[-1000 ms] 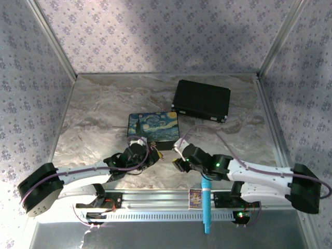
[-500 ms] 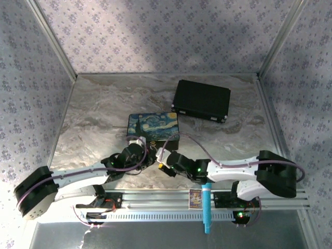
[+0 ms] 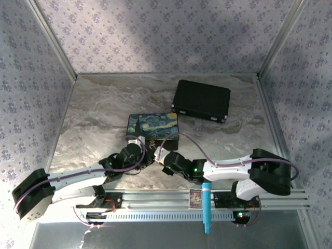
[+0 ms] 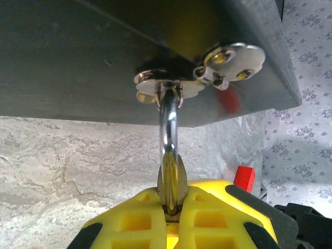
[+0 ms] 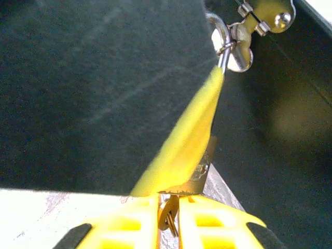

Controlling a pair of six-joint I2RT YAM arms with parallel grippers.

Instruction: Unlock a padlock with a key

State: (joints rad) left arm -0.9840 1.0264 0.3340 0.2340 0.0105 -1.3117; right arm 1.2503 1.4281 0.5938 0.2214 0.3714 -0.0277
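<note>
Right now the left gripper (image 4: 171, 213) is squeezing its fingers shut on the padlock (image 4: 169, 155). The padlock is hanging from the metal latch (image 4: 167, 87) on the near side of the painted box (image 3: 153, 123), and the grip is probably stopping it from swinging. Just below that latch, the right gripper (image 5: 168, 203) is pinching the key (image 5: 167, 217) in nearly closed fingers, likely lining it up with the lock's bottom.

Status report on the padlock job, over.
Left pincer shut on small brass padlock with silver shackle. Right pincer shut on thin silvery metal key, just below padlock. Shackle through metal hasp of painted box.
</note>
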